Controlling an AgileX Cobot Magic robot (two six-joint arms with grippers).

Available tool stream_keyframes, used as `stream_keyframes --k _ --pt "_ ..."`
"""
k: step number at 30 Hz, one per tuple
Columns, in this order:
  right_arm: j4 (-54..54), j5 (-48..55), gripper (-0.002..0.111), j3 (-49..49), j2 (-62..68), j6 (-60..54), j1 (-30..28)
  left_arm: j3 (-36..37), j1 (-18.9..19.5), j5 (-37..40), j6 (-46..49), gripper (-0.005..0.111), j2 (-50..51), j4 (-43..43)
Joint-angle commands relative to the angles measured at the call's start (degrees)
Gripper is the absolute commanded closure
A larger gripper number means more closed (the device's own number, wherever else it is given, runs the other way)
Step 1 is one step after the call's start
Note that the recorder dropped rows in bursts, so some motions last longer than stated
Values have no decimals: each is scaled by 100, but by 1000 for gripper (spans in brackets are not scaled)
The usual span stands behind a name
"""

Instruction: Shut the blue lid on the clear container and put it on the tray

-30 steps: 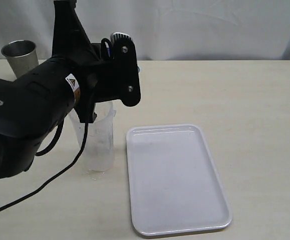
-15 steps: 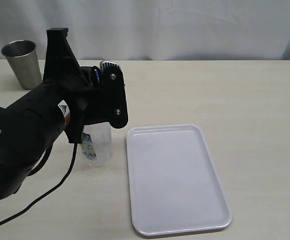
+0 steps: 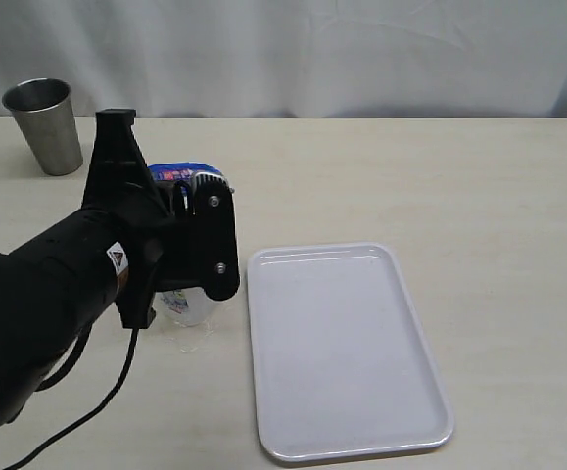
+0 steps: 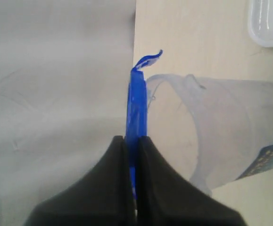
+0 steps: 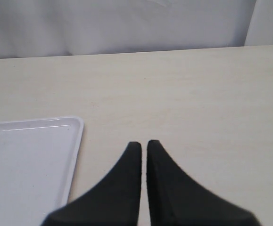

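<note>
Writing: none legible. The container [image 3: 191, 306] carries a blue-and-yellow printed label [image 4: 269, 158], too blurred to read. The left arm bears a small triangular warning sticker [image 3: 117, 259], its symbol too small to make out. A speck of red shows on top of the lid [image 3: 179, 172], possibly a sticker.

Left gripper [image 4: 132, 139]: jaws narrow, clamped on the lid. In the left wrist view the lid sits edge-on between the two black fingers, and one snap flap curls up at its free end. The lid's edge lies right beside the container's open rim. Whether it touches the rim cannot be told, since in the exterior view the gripper body covers the mouth.

Right gripper [image 5: 141, 144]: fingers pressed together, holding nothing, hanging over bare table [image 3: 479, 176] just off a corner of the tray [image 3: 347, 251].

Positions: container upright on the table, just beside the tray's left long edge near its far-left corner, not on it. The tray lies toward the table's near edge, nothing on it. A steel cup [image 3: 43, 122] stands at the far-left corner of the table.
</note>
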Motion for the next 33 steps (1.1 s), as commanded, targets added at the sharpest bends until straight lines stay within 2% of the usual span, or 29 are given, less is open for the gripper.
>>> stream_keyframes --k 1,4,33 --pt "13 -20 104 19 -28 12 -2 16 -47 -56 58 107 -22 -358" --pt "13 -20 104 19 -28 12 -2 16 -47 -183 281 107 -22 -633" --pt "13 -20 104 19 -28 12 -2 -58 -47 -235 283 107 -364 -784"
